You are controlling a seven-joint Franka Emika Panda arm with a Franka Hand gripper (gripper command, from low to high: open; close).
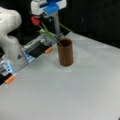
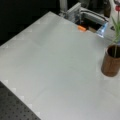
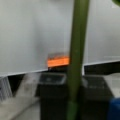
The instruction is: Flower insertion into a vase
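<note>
- Your gripper (image 1: 47, 11) sits at a front view's top left, a white body with black fingers, just above the red bloom. The flower runs right up under it, and the fingers are clamped on a stem.
- The flower (image 1: 46, 31) leans: its red head is up and to the left, and its stem slants down to the right into the vase mouth. That tilt fits a stem whose lower end is already inside while its top is kept near the gripper.
- The vase (image 1: 65, 52) stands upright on the white table (image 1: 75, 95), in the upper middle of a front view. It appears at a front view's right edge (image 2: 111, 62), the stem showing inside its rim.
- In the wrist view the stem (image 3: 77, 50) fills the centre, so the camera is looking across its side.
</note>
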